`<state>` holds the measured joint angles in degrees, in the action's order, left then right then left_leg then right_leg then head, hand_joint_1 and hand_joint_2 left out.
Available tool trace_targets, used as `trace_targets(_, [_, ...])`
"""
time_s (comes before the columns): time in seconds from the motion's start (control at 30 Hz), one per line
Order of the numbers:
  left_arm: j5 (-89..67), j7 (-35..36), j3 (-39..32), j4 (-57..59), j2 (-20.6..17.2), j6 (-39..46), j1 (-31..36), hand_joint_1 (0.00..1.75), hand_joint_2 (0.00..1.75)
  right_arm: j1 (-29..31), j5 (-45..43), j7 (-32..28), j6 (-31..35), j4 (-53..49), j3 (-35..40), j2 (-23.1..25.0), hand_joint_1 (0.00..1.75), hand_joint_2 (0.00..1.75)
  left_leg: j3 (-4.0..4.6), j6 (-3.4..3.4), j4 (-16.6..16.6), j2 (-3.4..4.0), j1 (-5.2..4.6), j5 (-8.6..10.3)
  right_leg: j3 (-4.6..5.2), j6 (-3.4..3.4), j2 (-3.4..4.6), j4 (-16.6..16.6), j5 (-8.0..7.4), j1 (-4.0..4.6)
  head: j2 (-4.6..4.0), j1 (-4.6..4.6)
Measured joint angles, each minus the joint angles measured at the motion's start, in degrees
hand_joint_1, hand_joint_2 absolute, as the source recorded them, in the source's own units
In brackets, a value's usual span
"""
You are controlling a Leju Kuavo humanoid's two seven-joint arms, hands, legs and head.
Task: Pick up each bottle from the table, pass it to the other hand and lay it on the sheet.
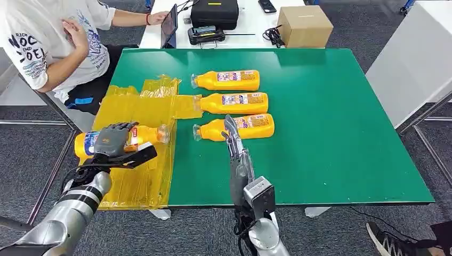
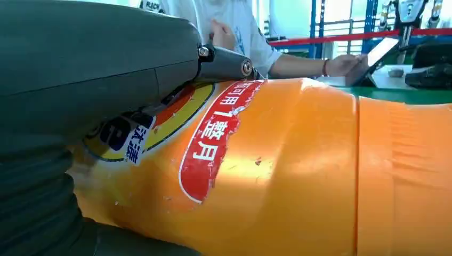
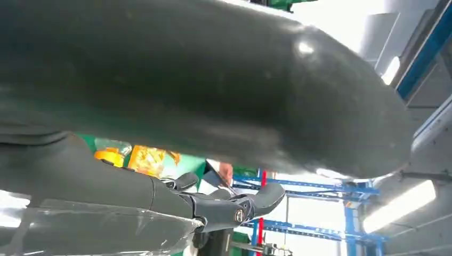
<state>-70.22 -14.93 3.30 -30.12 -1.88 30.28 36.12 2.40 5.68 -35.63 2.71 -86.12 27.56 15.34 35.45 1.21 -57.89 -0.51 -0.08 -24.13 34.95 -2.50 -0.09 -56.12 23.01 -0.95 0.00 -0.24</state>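
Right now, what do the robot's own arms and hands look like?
Both arms are silver tubes with black bands and loose black cables near the wrists. The left hand is grey with darker fingers; the right hand is slim, dark grey, behind a boxy silver wrist block.

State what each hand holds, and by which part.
Left hand grips an orange bottle around its labelled body, over the yellow sheet. Right hand holds nothing.

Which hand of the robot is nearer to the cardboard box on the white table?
Right. The right hand reaches over the nearest lying bottle, mid-table; the left hand grips a bottle over the yellow sheet, farther from the box.
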Motion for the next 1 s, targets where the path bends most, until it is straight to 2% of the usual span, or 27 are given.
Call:
trace_targets(0.27, [-0.6, 0.5, 0.0, 1.4, 0.3, -1.2, -0.1, 1.75, 1.75, 0.0, 0.0, 0.1, 0.0, 0.7, 0.0, 0.2, 0.00, 0.00, 0.00, 0.00, 0.0, 0.00, 0.00, 0.00, 0.00, 0.00, 0.00, 0.0, 0.00, 0.00, 0.00, 0.00])
trace_targets(0.67, [-1.1, 0.7, 0.0, 3.5, 0.6, -8.3, 0.5, 1.71, 1.75, 0.0, 0.1, 0.9, -0.2, 1.9, -0.1, 0.3, 0.00, 0.00, -0.01, 0.00, 0.0, 0.00, 0.00, 0.00, -0.02, 0.00, 0.00, 0.0, 0.00, 0.00, 0.00, 0.00])
trace_targets(0.7, [-1.1, 0.7, 0.0, 3.6, 0.6, -8.9, 0.6, 1.33, 1.75, 0.0, 0.1, 1.0, -0.2, 2.0, -0.1, 0.3, 0.00, 0.00, -0.02, 0.00, 0.0, 0.00, 0.00, 0.00, -0.03, 0.00, 0.00, 0.0, 0.00, 0.00, 0.00, 0.00])
trace_targets(0.73, [-1.1, 0.7, 0.0, 3.8, 0.7, -9.4, 0.8, 0.82, 1.75, 0.0, 0.1, 1.0, -0.2, 2.2, -0.2, 0.3, 0.00, 0.00, -0.03, 0.00, 0.0, -0.01, 0.00, 0.00, -0.04, 0.00, 0.00, 0.0, 0.00, 0.00, 0.00, 0.00])
trace_targets(0.77, [-1.1, 0.7, 0.0, 3.9, 0.7, -9.6, 0.9, 0.17, 1.75, 0.0, 0.1, 1.0, -0.2, 2.3, -0.2, 0.3, 0.00, 0.00, -0.03, 0.00, 0.0, -0.01, 0.00, 0.00, -0.05, 0.00, 0.00, 0.0, 0.00, 0.00, 0.00, 0.00])
trace_targets(0.8, [-1.1, 0.7, 0.0, 4.0, 0.7, -9.7, 1.0, 0.02, 1.75, 0.0, 0.1, 1.0, -0.2, 2.3, -0.2, 0.3, 0.00, 0.00, -0.04, 0.00, 0.0, -0.01, 0.00, 0.00, -0.06, 0.00, 0.00, 0.0, 0.00, 0.00, 0.00, 0.00])
trace_targets(0.93, [-0.5, 0.7, 0.0, 4.3, 0.7, -10.6, 1.2, 0.00, 1.75, 0.0, 0.1, 1.1, -0.4, 2.7, -0.2, 0.3, 0.00, 0.00, -0.08, 0.00, 0.0, -0.01, 0.00, 0.00, -0.09, 0.00, 0.00, 0.0, 0.00, -0.01, 0.00, 0.00])
trace_targets(0.97, [0.1, 0.6, 0.0, 4.4, 0.7, -11.2, 1.2, 0.00, 0.00, 0.0, 0.1, 1.2, -0.4, 2.7, -0.2, 0.3, 0.00, 0.00, -0.09, 0.00, 0.0, -0.01, 0.00, 0.00, -0.10, 0.00, 0.00, 0.0, 0.00, 0.00, 0.00, 0.00])
trace_targets(1.0, [0.8, 0.5, 0.0, 4.4, 0.7, -11.7, 1.3, 0.00, 0.00, 0.0, 0.1, 1.3, -0.5, 2.8, -0.2, 0.3, 0.00, 0.00, -0.09, 0.00, 0.0, -0.01, 0.00, 0.00, -0.10, 0.00, 0.00, 0.0, 0.00, 0.00, 0.00, 0.00])
